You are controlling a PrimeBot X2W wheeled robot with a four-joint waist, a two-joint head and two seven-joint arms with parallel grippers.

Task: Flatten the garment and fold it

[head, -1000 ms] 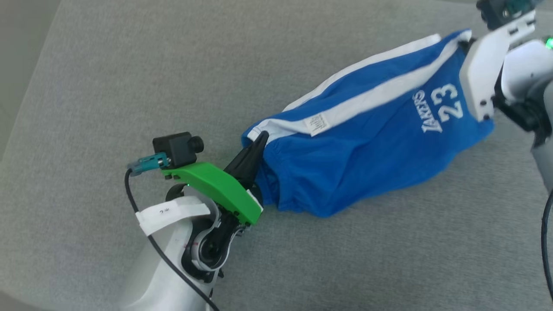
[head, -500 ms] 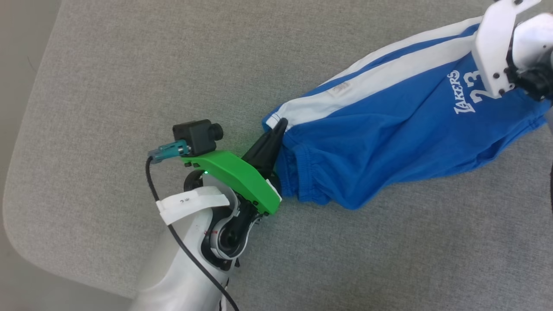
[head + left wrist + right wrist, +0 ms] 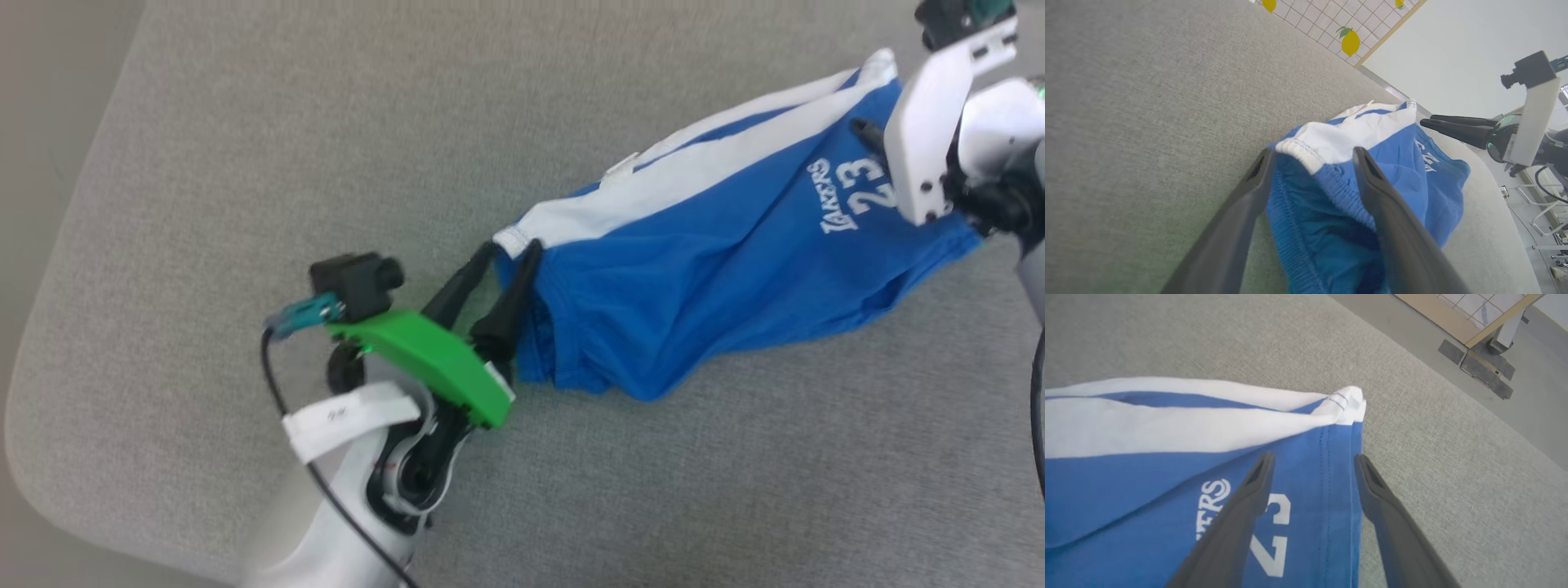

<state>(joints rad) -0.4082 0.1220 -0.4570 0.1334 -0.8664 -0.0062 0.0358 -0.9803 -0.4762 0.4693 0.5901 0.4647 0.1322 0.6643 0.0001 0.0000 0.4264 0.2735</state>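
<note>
Right now your left gripper [image 3: 510, 247] has its fingers spread wide, with the waistband corner of the blue shorts [image 3: 702, 269] between them. The shorts lie stretched across the grey fabric surface [image 3: 245, 163]. Your right gripper [image 3: 1312, 457] is spread wide too, over the leg hem beside the 23 print.

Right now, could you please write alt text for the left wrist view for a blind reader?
The left gripper, fingers open, straddles the white-striped waistband corner of the blue shorts bunched on a grey cushion. Beyond, the right gripper points at their far hem.
</note>
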